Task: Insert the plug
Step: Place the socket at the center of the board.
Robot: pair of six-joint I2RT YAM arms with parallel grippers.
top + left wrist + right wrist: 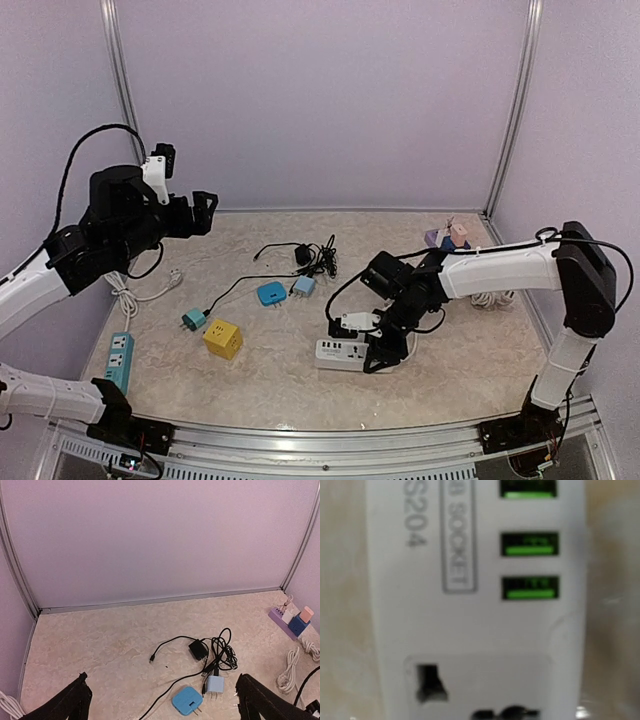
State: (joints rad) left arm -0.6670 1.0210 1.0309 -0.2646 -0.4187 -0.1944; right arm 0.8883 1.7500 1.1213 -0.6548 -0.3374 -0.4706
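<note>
over the glossy white power strip (345, 353) at the front of the marbled table (260, 380), the right arm (500, 268) bends steeply down; whether the right gripper (385, 345) pinches cannot be told. the right gripper's white camera mount sits just above the strip. left gripper (162, 685) hangs high, spread wide.

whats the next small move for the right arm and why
Possibly a small opening of the right gripper to let go of the white power strip, if it has hold of it. In the wrist view the green USB ports sit mid-frame while the socket is cut off at the bottom edge, but whether the gripper is closed on the strip cannot be told.
</note>
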